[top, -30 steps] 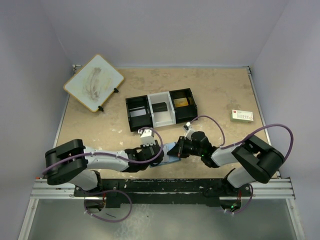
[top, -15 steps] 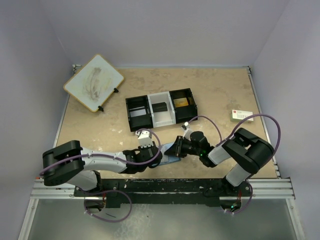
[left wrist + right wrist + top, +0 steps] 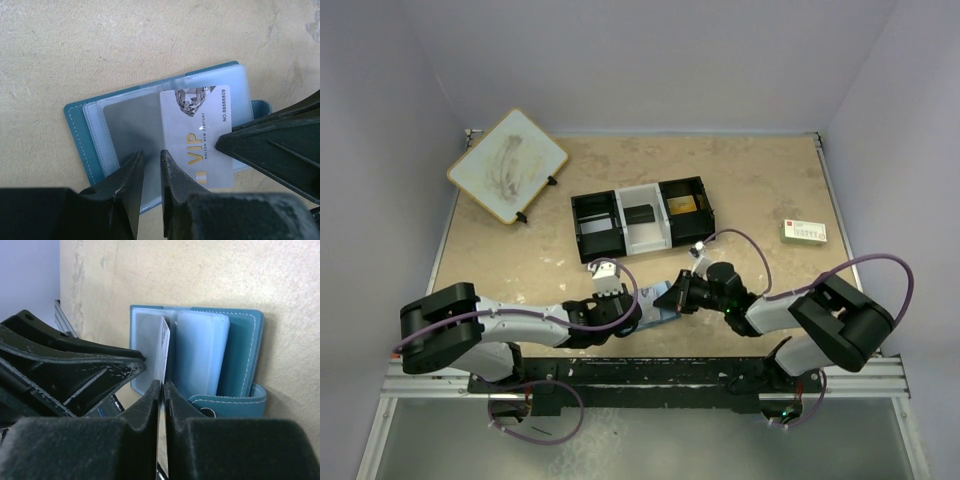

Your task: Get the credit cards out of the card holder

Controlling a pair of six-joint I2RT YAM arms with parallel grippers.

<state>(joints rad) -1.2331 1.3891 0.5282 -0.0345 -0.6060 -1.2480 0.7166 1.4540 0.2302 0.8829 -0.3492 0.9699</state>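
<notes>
My right gripper [image 3: 161,387] is clamped on the card [image 3: 200,135], which runs edge-on from 12 to 6 and is partly out of the open holder [image 3: 80,135] at the tray's [image 3: 598,228] 6 o'clock; my left gripper [image 3: 150,162], a slit apart, rests on it, grip unclear.

Robot lab test cell, plain lavender walls [image 3: 650,60] closing in a beige table [image 3: 760,190] on three sides, left arm [image 3: 520,322] and right arm [image 3: 790,310] with looping purple cables [image 3: 880,262] bolted to an aluminium rail [image 3: 650,372] nearer than the tray [image 3: 577,225], staged props around it, board [image 3: 507,165] behind-left, small box right.
</notes>
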